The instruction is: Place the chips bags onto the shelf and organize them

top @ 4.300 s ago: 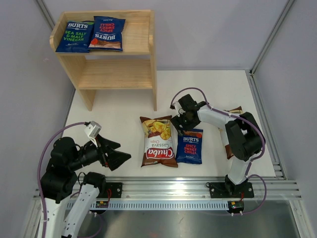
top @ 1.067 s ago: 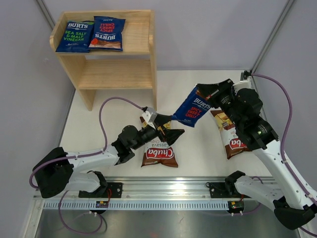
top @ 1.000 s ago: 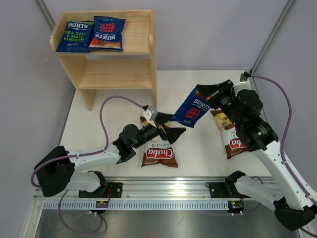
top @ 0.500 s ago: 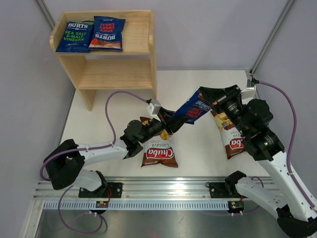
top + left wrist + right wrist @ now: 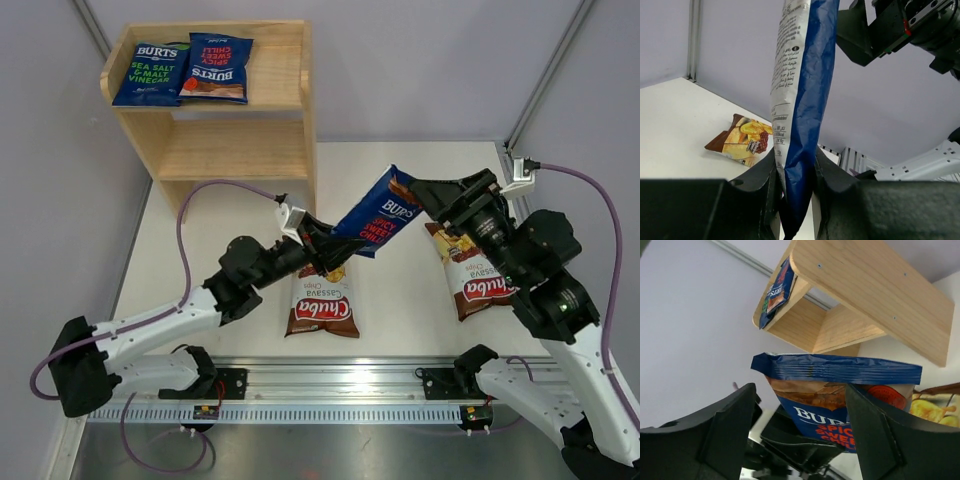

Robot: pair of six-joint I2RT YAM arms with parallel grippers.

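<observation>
Far left: light wooden two-tier shelf (image 5: 275, 70).
Top tier: green-lettered Burts bag (image 5: 150, 72), apparently touching red-lettered Burts bag (image 5: 218, 68) on its right.
Mid-air, centre: third Burts bag (image 5: 375, 215).
Table (image 5: 230, 210): brown-and-white Chuba bag (image 5: 322, 310) near centre; second Chuba bag (image 5: 478, 290) right.

A flat white table top (image 5: 440, 180) is seen in the middle of the top view. It is closed in by plain, pale grey-purple walls: a back wall (image 5: 420, 60) at the top, a left wall (image 5: 50, 200) and a right wall (image 5: 600, 130). A thin silver post (image 5: 90, 25) is set in the upper left corner and another post (image 5: 545, 75) in the upper right. A silver rail (image 5: 340, 375) is laid along the table's near edge, low in the frame. A slotted strip (image 5: 330, 411) and a shiny metal sheet (image 5: 330, 450) are seen below it. Everything is lit softly and evenly.
</observation>
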